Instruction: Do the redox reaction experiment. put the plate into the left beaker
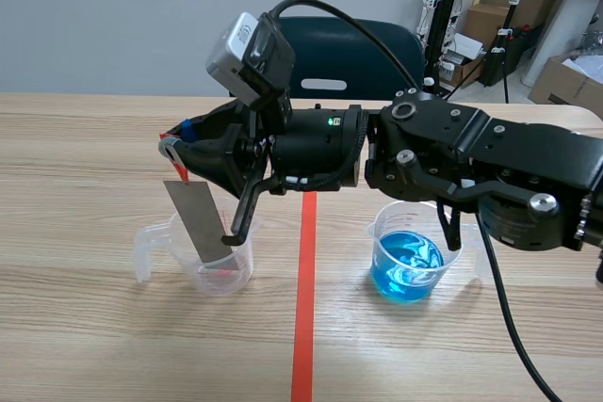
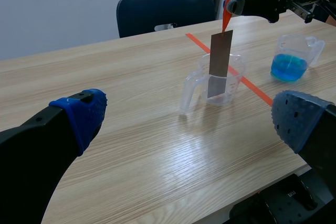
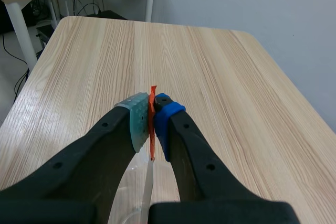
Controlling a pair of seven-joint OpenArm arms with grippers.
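The right claw (image 1: 172, 150) pinches the orange tab (image 3: 153, 94) of the grey metal plate (image 1: 200, 218), which hangs slightly tilted below it, lower end inside the clear left beaker (image 1: 236, 265); the spread left claw (image 2: 189, 116) sits well apart.

Matte black arm (image 1: 490, 162) with silver screws (image 1: 541, 201), looping black cable (image 1: 358, 22), grey wrist camera (image 1: 245, 54) — blue dotted pads (image 2: 81, 114)

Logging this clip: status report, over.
Left gripper open, empty. Right gripper shut on plate, at its orange tab. Plate slightly tilted, lower end in left beaker. Blue beaker apart, nothing blocking.
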